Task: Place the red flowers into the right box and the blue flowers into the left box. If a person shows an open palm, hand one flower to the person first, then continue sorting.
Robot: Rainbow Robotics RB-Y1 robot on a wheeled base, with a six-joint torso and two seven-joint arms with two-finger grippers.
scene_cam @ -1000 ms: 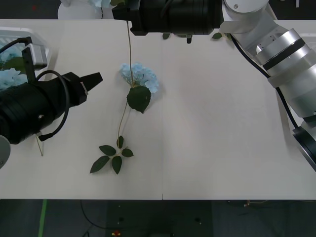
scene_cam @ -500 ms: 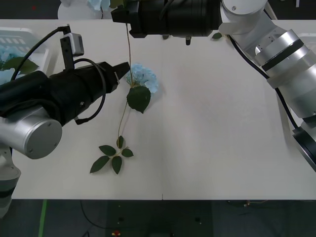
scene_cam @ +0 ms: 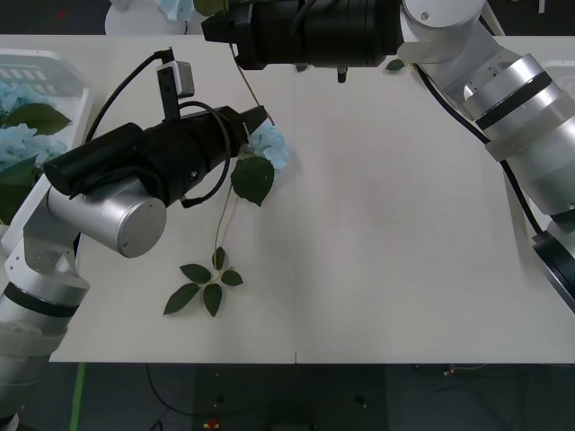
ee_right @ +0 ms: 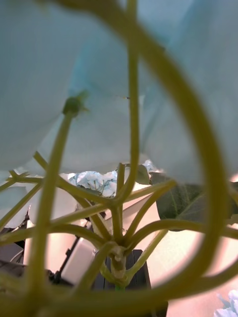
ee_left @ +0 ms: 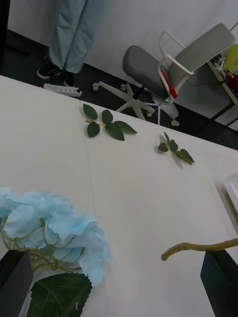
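Fluffy pale-blue flower [scene_cam: 269,144], black fingers [ee_left: 14,277] alongside.

The desk [scene_cam: 404,251] lies bare across the middle and front of its right half, so a gripper can pass freely there. Toward the left, a blue flower [scene_cam: 269,145] rests on the desk with its stalk running down to a loose leaf sprig [scene_cam: 205,285]. The left gripper [scene_cam: 256,117] hangs just over that flower head, its black fingers [ee_left: 12,277] spread wide, the head and a stalk end lying between them. The right arm stretches across the far edge, its gripper [scene_cam: 220,27] carrying a flower whose stalk dangles beside the left gripper, crowding that corner. The left box [scene_cam: 54,67] blocks the left edge, flowers inside.
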